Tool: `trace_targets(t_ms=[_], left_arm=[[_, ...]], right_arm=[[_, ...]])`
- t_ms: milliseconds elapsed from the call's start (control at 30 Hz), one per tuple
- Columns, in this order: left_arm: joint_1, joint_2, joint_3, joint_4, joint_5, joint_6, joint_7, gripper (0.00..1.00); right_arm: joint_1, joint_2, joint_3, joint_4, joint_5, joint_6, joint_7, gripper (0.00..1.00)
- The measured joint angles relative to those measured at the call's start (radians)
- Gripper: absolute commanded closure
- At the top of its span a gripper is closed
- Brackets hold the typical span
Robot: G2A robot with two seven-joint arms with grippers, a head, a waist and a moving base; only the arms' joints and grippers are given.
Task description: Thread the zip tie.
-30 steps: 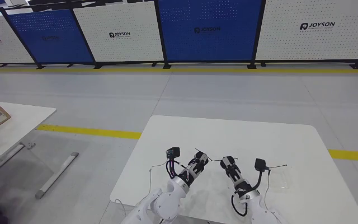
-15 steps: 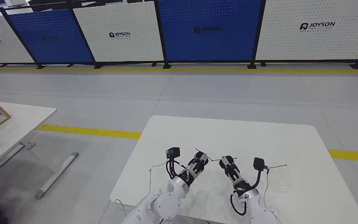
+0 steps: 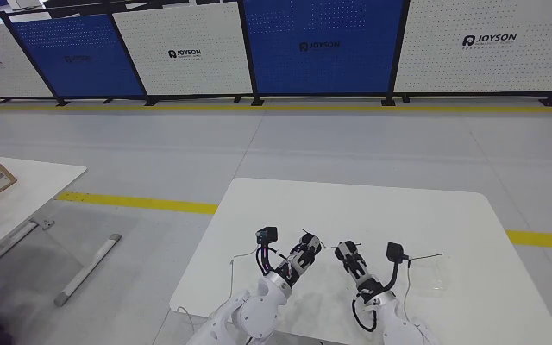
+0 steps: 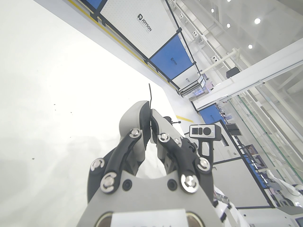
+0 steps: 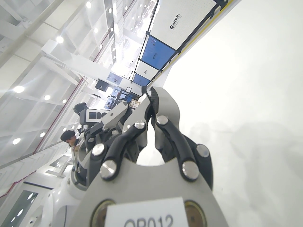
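Left gripper: lower centre of the left wrist view, clenched on a black zip tie. The tie's thin end stands out past the fingertips.
Right gripper: centre of the right wrist view, clenched on a short black tie end.
Top view: both grippers sit lower centre, near each other, over the white table.
Whether one tie joins them cannot be told.
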Motion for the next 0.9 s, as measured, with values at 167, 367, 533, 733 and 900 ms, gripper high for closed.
trace_targets(t_ms=[167,367,533,733,900], left_arm=[[0.000,0.000,0.000,0.000,0.000,0.000,0.000,1.00],[0.000,0.000,0.000,0.000,0.000,0.000,0.000,1.00],[0.000,0.000,0.000,0.000,-0.001,0.000,0.000,1.00],[-0.007,-0.012,0.013,-0.001,-0.147,-0.012,-0.028,1.00],[-0.009,-0.018,0.004,0.004,-0.298,-0.060,-0.071,1.00]], right_arm=[[0.006,-0.005,-0.009,0.010,0.003,0.001,0.017,1.00],[0.006,-0.005,-0.009,0.010,0.003,0.001,0.016,1.00],[0.006,-0.005,-0.009,0.010,0.003,0.001,0.016,1.00],[-0.011,-0.007,0.014,0.004,0.017,-0.046,0.007,1.00],[-0.020,-0.008,0.033,0.003,0.026,-0.077,0.011,1.00]])
